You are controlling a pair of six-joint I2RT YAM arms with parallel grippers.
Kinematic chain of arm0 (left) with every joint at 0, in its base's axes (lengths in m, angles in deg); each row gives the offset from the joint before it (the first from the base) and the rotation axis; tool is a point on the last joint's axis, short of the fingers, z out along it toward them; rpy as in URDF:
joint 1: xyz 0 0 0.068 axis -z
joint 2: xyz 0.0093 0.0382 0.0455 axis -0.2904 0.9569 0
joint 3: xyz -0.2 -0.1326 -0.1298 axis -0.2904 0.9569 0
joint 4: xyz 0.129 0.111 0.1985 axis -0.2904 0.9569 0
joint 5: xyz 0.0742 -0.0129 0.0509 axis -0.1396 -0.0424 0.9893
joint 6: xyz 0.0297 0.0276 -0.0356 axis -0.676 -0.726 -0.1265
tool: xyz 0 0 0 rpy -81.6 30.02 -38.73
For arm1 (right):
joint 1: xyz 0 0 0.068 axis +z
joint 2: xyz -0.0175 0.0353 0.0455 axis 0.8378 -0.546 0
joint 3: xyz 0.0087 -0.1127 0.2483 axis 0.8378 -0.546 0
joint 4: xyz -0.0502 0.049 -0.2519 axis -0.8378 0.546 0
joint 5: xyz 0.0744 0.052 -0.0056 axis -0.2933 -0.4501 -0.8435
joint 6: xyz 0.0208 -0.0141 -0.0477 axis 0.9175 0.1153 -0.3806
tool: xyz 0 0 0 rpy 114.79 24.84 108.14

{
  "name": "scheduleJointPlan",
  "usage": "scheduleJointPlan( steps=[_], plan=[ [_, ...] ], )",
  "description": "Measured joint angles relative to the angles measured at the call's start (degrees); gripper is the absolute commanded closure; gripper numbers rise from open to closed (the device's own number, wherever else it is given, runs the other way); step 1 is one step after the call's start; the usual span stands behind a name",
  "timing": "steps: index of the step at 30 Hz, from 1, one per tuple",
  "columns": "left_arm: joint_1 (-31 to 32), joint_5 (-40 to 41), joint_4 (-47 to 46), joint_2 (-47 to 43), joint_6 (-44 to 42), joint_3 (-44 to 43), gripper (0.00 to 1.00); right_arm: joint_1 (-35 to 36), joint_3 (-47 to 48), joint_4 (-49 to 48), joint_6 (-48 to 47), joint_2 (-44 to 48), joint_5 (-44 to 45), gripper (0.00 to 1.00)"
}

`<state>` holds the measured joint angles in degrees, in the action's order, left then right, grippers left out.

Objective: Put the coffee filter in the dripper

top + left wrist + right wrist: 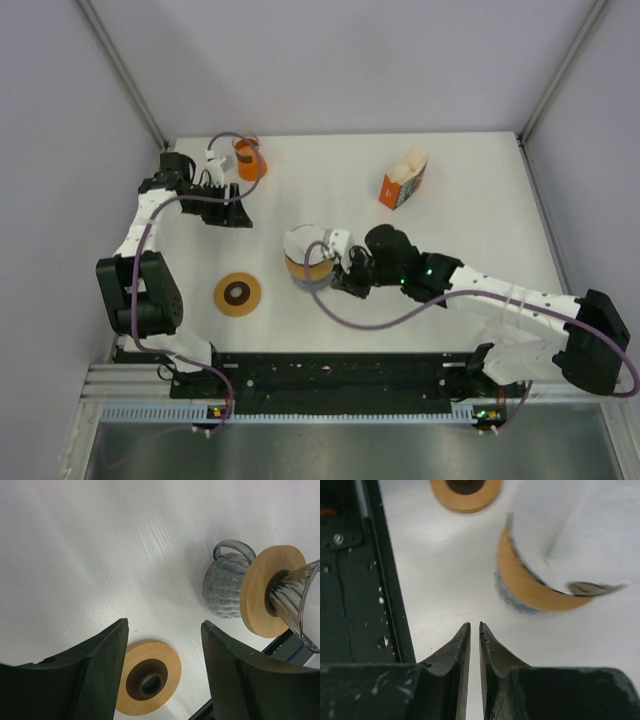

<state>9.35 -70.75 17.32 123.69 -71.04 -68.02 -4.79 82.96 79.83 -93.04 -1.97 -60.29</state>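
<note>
While both arms reach over it, counter [470,240]: white, pale panels around it
left fingers [95,680]: spread apart, nothing between them, at the far left near an orange cup [249,160]
right fingers [456,675]: nearly together, only a thin slit left, gripping nothing, just beside the dripper [305,268]
dripper: mid-counter, upright, wooden collar
filter box [403,182]: orange, far side, right of centre
wooden disc [237,294]: flat, left of the dripper, apart from it
coffee filter [303,243]: white paper, seated in the dripper's top
</note>
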Motion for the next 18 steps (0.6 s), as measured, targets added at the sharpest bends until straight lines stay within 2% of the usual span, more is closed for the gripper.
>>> scheduleJointPlan(
  steps=[5,9,13,18],
  plan=[
    [-0.9,0.9,0.1,-1.5,0.5,0.0,0.34,12.9,-3.2,0.8,-15.5,-0.3,-0.2,0.97],
    [-1.4,1.4,0.1,-1.6,0.7,0.0,0.34,20.5,-3.2,-0.4,-26.3,-7.1,4.5,1.0],
    [-1.7,1.9,0.2,-1.9,0.9,0.0,0.34,21.6,-2.9,-1.6,-34.5,-16.6,11.0,1.0],
    [-2.1,2.8,0.4,-3.3,0.9,0.3,0.34,21.5,-2.7,-5.2,-43.2,-21.6,17.2,1.0]
  ],
)
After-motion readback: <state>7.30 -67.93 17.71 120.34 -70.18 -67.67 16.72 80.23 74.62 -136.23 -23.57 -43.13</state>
